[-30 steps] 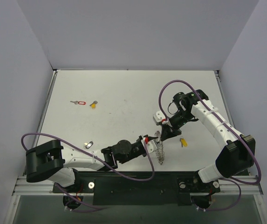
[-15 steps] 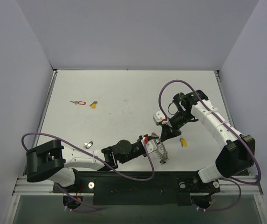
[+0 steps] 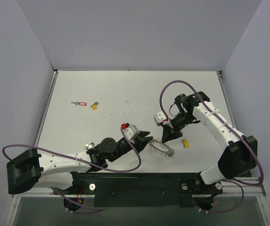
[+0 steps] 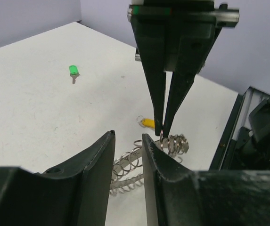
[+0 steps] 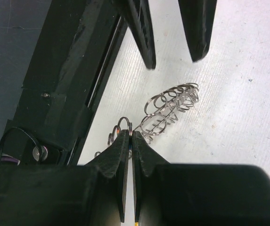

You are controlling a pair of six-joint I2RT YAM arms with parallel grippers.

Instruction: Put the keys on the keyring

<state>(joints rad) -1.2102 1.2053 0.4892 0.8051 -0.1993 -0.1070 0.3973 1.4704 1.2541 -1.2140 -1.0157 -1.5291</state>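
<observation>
Your right gripper is pinched together on one end loop of the floppy silver keyring of small frilly metal links. The rest of the ring hangs above the white table. Your left gripper sits just beside the ring's other end, fingers apart and holding nothing. A small yellow-headed metal key lies near the ring, and a green-headed key lies well apart from it.

Looks past the parted left gripper onto the keyring. Shows the right gripper pinching its far end with 2 fingers, yellow key just behind, green key well apart.
</observation>
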